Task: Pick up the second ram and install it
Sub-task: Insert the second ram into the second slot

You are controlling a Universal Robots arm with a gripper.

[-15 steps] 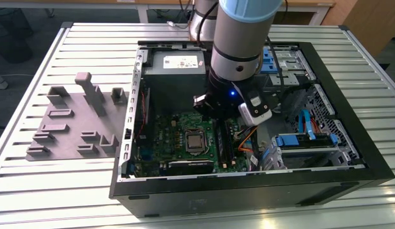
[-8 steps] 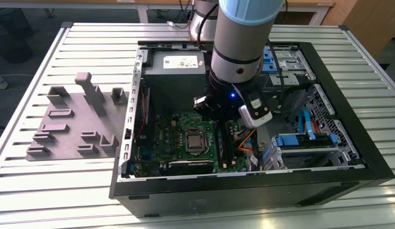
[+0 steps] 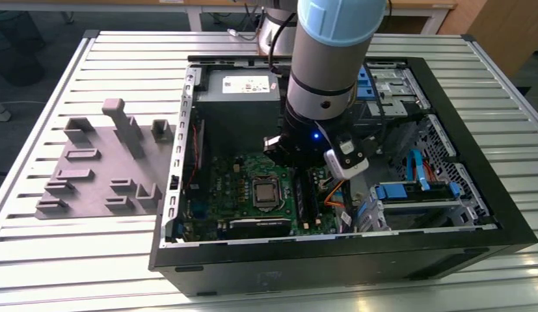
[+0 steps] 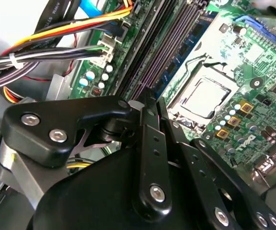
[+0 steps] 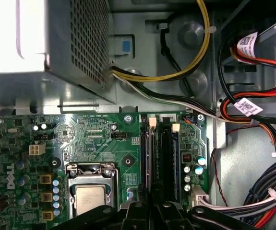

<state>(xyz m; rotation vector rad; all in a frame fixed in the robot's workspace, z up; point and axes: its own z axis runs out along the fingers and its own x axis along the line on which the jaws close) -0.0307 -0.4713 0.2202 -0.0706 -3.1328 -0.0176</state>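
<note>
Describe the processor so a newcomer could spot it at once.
Look inside the open black computer case, at the green motherboard on its floor. The processor is the silver square in a metal frame, the only shiny plate among small dark parts.

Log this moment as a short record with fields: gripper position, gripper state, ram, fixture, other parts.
gripper position: the gripper is down inside the open computer case, over the memory slots beside the processor socket
gripper state: shut on the second ram, which stands edge-on in a slot
seating: cannot tell whether it is fully latched
fixture: the grey fixture lies on the slatted table, outside the case on the exterior view's left
other parts: power supply; motherboard
</note>
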